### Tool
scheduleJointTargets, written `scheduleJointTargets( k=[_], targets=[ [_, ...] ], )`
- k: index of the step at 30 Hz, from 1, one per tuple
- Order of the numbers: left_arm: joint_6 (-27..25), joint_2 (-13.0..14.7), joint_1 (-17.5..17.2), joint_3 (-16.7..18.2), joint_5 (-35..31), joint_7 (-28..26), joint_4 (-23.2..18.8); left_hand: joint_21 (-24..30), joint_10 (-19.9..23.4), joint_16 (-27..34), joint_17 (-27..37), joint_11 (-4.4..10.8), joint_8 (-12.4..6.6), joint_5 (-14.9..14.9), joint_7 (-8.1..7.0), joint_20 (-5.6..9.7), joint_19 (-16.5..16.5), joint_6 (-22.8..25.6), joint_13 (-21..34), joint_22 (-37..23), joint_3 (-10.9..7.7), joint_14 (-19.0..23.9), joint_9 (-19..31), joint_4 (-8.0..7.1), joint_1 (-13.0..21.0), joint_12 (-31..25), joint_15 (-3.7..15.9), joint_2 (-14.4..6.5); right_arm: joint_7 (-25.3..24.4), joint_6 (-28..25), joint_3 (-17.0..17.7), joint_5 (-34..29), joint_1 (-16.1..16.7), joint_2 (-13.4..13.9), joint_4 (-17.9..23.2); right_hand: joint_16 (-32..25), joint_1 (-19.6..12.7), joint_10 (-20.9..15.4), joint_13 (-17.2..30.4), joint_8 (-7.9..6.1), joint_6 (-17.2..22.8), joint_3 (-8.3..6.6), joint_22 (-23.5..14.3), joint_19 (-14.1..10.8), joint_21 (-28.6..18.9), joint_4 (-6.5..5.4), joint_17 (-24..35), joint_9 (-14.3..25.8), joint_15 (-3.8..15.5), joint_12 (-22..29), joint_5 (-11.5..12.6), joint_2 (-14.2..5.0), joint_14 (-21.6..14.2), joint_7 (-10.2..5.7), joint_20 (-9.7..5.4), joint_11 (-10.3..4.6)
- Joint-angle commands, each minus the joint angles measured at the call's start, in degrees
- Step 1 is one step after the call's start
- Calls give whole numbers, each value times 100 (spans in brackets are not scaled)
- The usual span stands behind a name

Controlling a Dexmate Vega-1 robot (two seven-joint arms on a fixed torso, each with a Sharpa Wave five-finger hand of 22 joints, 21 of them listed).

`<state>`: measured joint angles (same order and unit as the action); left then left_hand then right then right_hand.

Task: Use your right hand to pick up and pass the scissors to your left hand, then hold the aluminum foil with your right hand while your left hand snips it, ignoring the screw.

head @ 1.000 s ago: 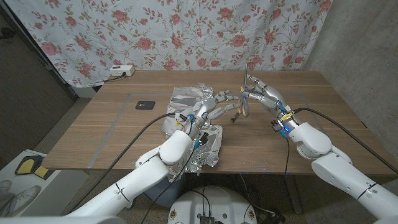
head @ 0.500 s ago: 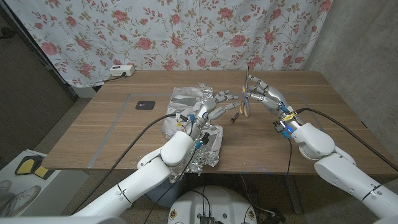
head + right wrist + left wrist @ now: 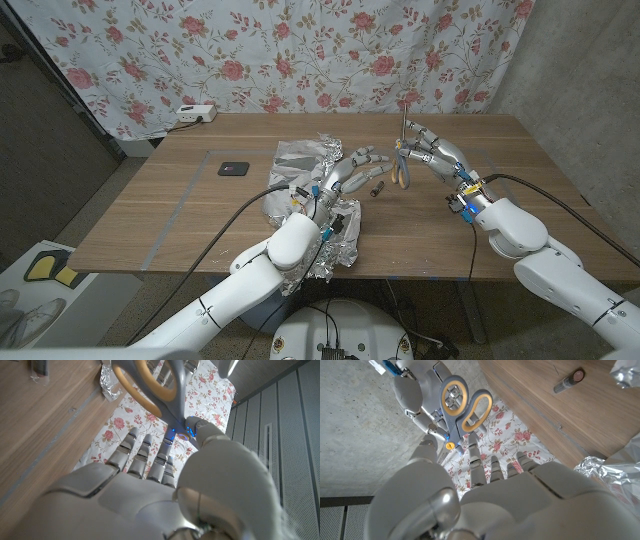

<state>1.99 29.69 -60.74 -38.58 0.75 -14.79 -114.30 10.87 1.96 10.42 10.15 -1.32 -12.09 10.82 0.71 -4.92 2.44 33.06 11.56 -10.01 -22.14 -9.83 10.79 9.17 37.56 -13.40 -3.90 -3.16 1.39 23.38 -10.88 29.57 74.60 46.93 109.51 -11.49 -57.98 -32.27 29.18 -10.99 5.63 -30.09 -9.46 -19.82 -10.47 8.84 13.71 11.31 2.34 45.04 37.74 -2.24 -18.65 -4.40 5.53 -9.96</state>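
Head view: scissors (image 3: 401,160) held aloft between the two hands, above the table (image 3: 150,215).

Left hand (image 3: 350,176) reaches over crinkled foil (image 3: 300,160), fingers spread, empty. Right hand (image 3: 432,153) pinches the grey, yellow-lined scissors, blades up; they've stayed about as high since a second ago.

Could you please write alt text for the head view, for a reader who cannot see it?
Above a wooden table, the robot's right hand holds scissors upright, blades up, while its left hand reaches toward them with fingers spread. Crumpled aluminum foil lies under the left arm, with a screw between the hands.
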Motion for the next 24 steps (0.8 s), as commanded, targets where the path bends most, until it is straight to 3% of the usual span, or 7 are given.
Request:
scheduleJointTargets(
  k=[1, 6, 24],
  targets=[
    [-128, -130, 17, -136, 46, -17, -12, 43, 49, 38, 5, -27, -24, 43, 66, 15, -14, 64, 33, -11, -32, -75, 32, 13, 86, -26, 13, 0, 31, 34, 200, 68, 179, 60, 75, -26, -4, -74, 193, -13, 64, 5, -21, 3, -36, 2, 15, 18, 953, 210, 34, -45, 26, 11, 2, -74],
    [-167, -119, -12, -122, 12, -101, -19, 43, 63, 38, 5, -14, -27, 51, 97, 18, -16, 94, 33, -11, -37, -65, 32, 17, 101, -31, 15, 0, 69, 52, 201, 92, 212, 34, 108, -28, -6, -74, 188, -11, 61, 10, -21, 0, -36, 5, 15, 18, 956, 216, 35, -44, 22, 13, 3, -75],
    [-51, -112, 118, -189, 155, 90, 236, 43, 89, 32, 3, 20, -35, 151, -27, 7, -35, 187, 31, -11, -163, -44, 34, 80, 337, -36, 17, -109, 88, -29, 105, 136, 150, -79, 233, -26, -10, -70, 183, -11, 62, 11, -21, 1, -35, 7, 13, 19, 954, 233, 47, -44, 24, 9, 2, -75]
  ],
)
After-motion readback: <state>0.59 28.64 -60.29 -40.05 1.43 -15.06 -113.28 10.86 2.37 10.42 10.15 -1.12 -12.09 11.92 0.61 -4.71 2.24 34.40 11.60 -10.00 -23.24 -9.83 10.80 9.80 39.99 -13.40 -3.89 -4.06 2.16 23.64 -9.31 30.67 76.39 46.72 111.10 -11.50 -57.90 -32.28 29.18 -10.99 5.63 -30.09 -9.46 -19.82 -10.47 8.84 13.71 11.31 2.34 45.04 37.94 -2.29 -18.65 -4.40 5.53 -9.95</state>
